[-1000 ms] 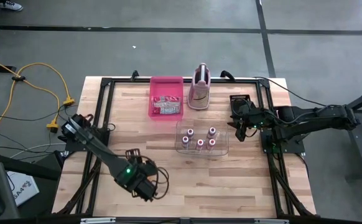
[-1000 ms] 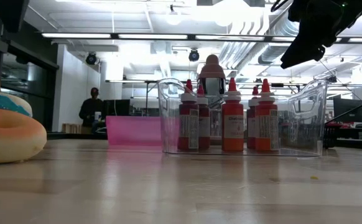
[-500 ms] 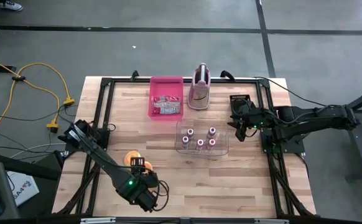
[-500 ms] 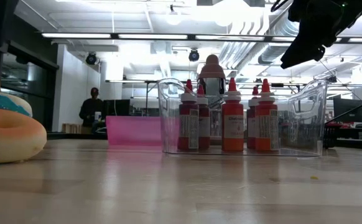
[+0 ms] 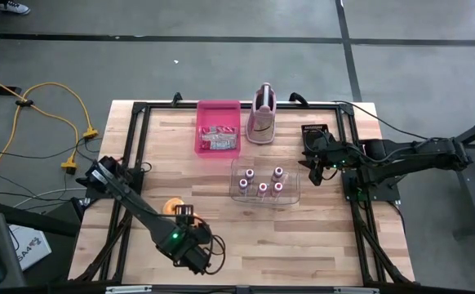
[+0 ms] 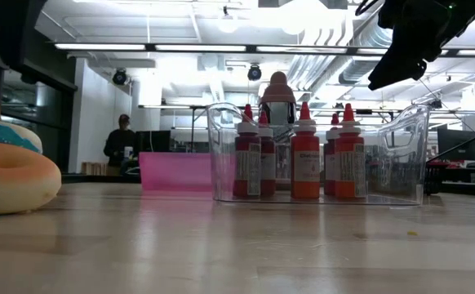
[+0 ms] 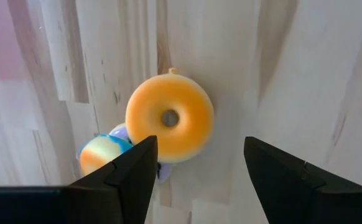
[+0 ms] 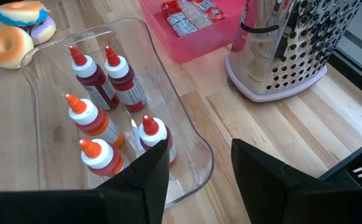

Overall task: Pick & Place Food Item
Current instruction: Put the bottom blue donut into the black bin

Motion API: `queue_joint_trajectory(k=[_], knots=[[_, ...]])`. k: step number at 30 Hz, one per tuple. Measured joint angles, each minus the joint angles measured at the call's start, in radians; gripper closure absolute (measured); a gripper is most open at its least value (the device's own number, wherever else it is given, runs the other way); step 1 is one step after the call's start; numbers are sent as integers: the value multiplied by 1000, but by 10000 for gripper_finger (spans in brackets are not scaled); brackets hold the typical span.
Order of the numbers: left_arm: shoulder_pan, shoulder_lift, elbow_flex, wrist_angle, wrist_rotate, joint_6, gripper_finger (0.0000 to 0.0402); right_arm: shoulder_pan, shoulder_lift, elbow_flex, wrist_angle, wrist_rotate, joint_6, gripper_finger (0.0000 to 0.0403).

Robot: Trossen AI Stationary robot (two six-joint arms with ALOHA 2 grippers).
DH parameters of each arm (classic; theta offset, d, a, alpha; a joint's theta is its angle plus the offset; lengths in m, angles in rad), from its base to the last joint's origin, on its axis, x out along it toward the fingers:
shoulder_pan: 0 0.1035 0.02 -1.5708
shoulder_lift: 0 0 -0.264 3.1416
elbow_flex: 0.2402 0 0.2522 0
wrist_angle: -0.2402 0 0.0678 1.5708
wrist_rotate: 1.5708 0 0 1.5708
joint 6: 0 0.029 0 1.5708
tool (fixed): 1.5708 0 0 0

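An orange ring donut [image 7: 170,118] lies flat on the wooden table, touching a blue-iced donut [image 7: 103,152] and a purple one [image 7: 122,132]. In the high view the orange donut [image 5: 170,208] shows at the near left. My left gripper [image 7: 199,146] hangs open well above the table, pointing down, with the donut off to the left of its gap and touching nothing. In the low view the orange donut [image 6: 9,175] is at the left edge. My right gripper [image 5: 315,163] waits open in the air at the right, above the table.
A clear bin [image 5: 264,181] with several red sauce bottles stands mid-table. Behind it are a pink tray [image 5: 219,126] of packets and a perforated metal holder [image 5: 260,114] on a pink base. A black frame edges the table. A person stands far off [image 6: 123,143].
My left gripper has sunk a little toward the donuts and rolled about its own axis, staying open. In the high view the orange donut, hidden under the arm before, now shows beside it. The donuts have not moved.
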Motion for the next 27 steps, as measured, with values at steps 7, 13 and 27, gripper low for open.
queue_joint_trajectory(k=[7,13,27], knots=[[22,0,0,-1,0,34,170,0,0,0,0,0,0,242],[27,12,0,-3,1,61,170,0,0,0,0,0,0,242],[27,87,-6,-6,21,142,170,0,0,0,1,0,0,242]])
